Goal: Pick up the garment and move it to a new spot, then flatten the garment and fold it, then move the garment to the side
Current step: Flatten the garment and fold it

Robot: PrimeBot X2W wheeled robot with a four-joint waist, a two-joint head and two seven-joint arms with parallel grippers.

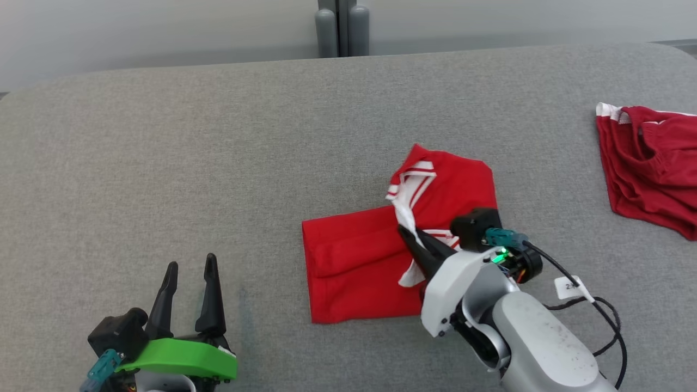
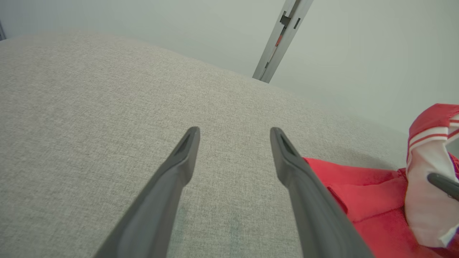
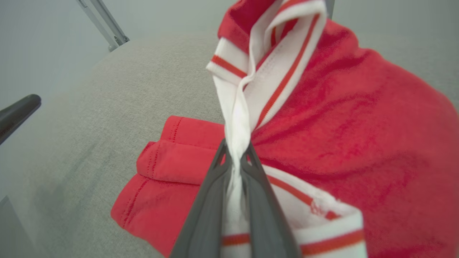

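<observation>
The garment (image 1: 354, 261) is red with a white, red-striped waistband (image 1: 405, 193) and lies partly folded at the middle of the grey table (image 1: 163, 163). My right gripper (image 1: 405, 231) is shut on the waistband and holds that edge raised above the rest of the cloth. In the right wrist view the right gripper (image 3: 235, 147) pinches the bunched white band (image 3: 272, 71), with the red garment (image 3: 358, 125) hanging behind it. My left gripper (image 1: 190, 264) stands open over bare table at the lower left, well apart from the cloth. In the left wrist view the left gripper (image 2: 233, 132) holds nothing, and the garment (image 2: 358, 190) lies to its right.
A second red garment (image 1: 648, 169) with white trim lies crumpled at the table's right edge. A grey post (image 1: 342, 27) stands behind the table's far edge. A black cable (image 1: 604, 316) trails from my right wrist over the table.
</observation>
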